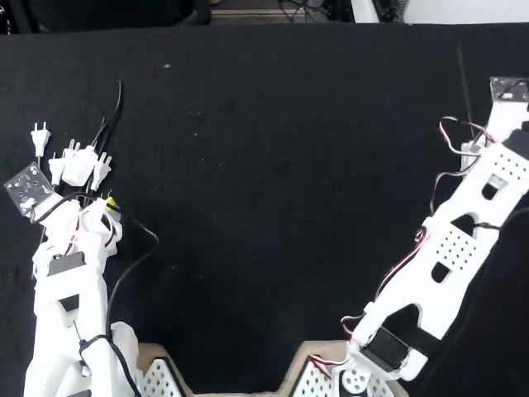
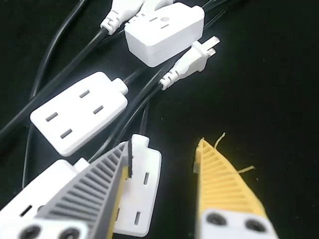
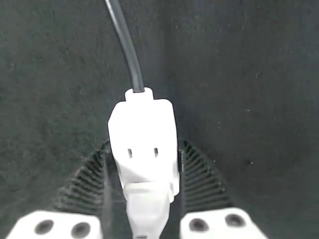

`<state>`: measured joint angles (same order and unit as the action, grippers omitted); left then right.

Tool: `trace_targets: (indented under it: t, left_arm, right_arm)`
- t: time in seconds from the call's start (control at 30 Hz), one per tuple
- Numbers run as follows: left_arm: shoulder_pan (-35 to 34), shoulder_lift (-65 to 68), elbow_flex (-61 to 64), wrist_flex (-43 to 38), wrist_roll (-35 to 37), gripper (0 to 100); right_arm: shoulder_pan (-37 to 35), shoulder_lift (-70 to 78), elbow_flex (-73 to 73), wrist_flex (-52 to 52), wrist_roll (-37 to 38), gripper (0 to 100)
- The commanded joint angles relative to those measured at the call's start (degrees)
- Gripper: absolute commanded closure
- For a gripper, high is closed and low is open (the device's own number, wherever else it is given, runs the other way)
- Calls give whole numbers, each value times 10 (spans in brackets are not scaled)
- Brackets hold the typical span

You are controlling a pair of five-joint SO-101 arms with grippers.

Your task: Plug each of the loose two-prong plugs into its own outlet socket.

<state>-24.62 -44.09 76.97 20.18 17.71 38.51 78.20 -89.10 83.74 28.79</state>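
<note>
Sockets and plugs [image 1: 78,165] cluster at the far left of the table [image 1: 273,165]. Left gripper [image 2: 163,145] hangs spread above them, its gray finger [image 2: 94,189] over 2 white sockets [image 2: 144,194], with a loose plug [image 2: 192,62] farther off. Right gripper [image 3: 144,149], at the far right, pinches another corded socket [image 3: 142,129].

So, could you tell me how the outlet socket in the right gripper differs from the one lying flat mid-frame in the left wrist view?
The gripped outlet socket sits clamped in the right gripper; the loose outlet socket lies free on the black table. The gripped outlet socket shows one pair of slots, the loose outlet socket two pairs. Both are white with a black cord.
</note>
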Motion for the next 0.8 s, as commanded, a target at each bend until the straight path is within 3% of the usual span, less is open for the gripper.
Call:
trace_targets:
  t: [0.0,0.63,0.77]
  left_arm:
    - [6,-15,-29,-9,-3,784]
    - [6,-15,-29,-9,-3,784]
    - [6,-15,-28,-5,-3,784]
  right_arm:
    - [11,-9,-35,-16,-4,988]
    - [3,-8,-36,18,-36,982]
    - [1,-7,-35,15,-36,888]
